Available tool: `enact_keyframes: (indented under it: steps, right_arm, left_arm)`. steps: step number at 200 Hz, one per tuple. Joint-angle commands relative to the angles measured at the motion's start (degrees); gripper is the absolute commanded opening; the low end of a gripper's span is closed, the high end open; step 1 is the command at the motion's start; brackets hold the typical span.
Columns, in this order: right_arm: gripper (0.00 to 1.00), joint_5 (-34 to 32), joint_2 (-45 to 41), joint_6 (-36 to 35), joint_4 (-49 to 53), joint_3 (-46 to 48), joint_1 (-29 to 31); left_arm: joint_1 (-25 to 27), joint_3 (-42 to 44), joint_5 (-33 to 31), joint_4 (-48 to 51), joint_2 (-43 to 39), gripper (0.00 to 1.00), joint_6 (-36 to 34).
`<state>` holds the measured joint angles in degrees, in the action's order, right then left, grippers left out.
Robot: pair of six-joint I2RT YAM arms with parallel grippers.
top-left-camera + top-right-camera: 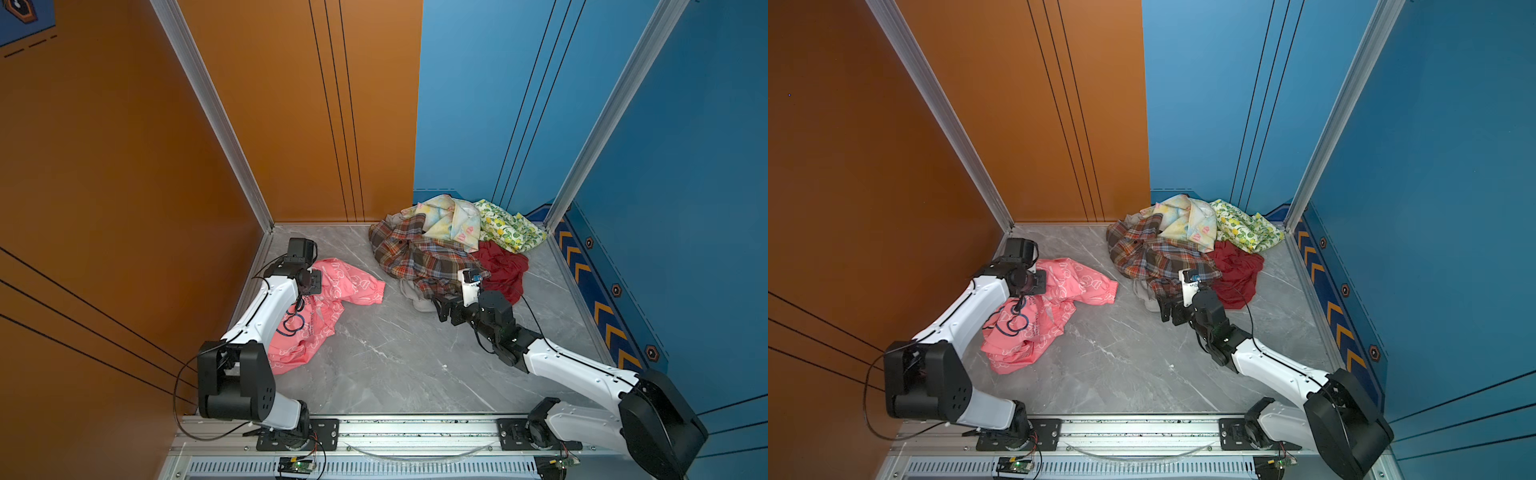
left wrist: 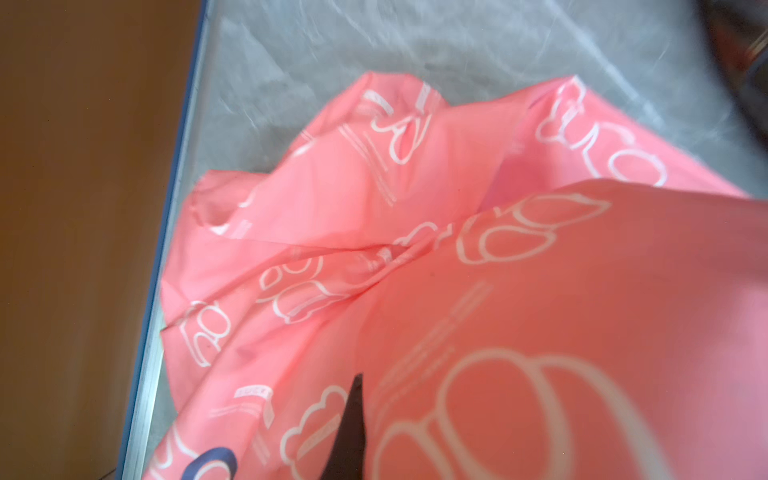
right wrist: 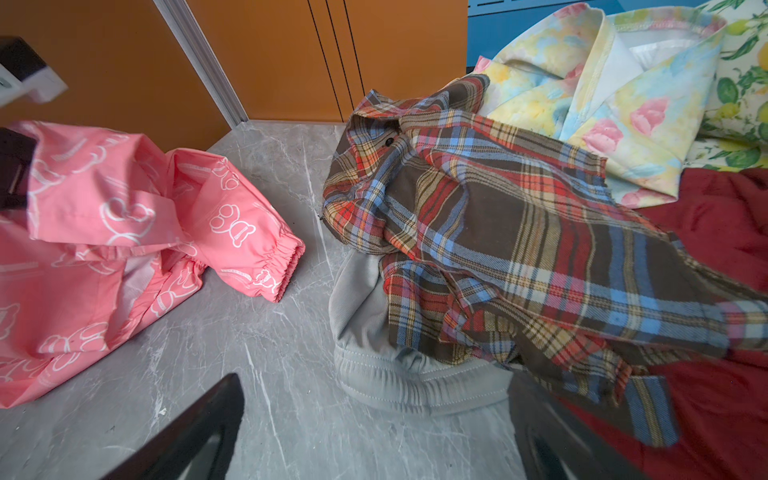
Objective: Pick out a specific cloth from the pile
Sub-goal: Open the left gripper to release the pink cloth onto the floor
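Fingers [image 2: 354,424] of left gripper [image 1: 298,307]: closed, with a fold of the cloth [image 1: 332,299] pinched. Right gripper [image 1: 446,311]: fingers spread wide, nothing held, just beside the pile [image 1: 440,249]. Cloth: coral-pink, thin, crumpled. White outline bear shapes and lettering are printed on it, with one dark blue outline and a gathered elastic cuff. It is laid at the left of the floor [image 1: 395,353] by the orange wall [image 1: 124,187], apart from the pile.

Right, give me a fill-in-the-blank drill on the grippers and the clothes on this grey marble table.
1. The left gripper is ___ on the thin coral-pink cloth with white outline shapes.
2. The right gripper stands ___ beside the heap of mixed garments.
3. There, the ribbed cloth poking out beneath the brown-orange plaid shirt is coloured ___.
Missing: shut; open; grey.
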<state>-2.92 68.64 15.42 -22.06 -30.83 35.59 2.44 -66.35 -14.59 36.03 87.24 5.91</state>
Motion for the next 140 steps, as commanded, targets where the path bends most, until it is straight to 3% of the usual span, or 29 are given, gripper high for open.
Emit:
enact_keyframes:
  steps: [1, 74, 140]
  right_arm:
    - [1.00, -2.1, 0.3, 1.3, -2.5, 1.0, 0.4]
    - [1.00, -1.8, 1.0, -1.1, -1.3, 0.3, 1.9]
    - [1.00, -2.1, 4.0, -3.9, -1.2, -0.8, 3.4]
  left_arm:
    - [0.6, -2.2, -3.0, 5.6, 5.5, 0.00, 0.4]
    - [-2.1, -1.2, -6.0, 7.5, 13.5, 0.00, -1.3]
    - [-5.4, -2.5, 0.3, 7.3, 19.1, 0.00, 1.2]
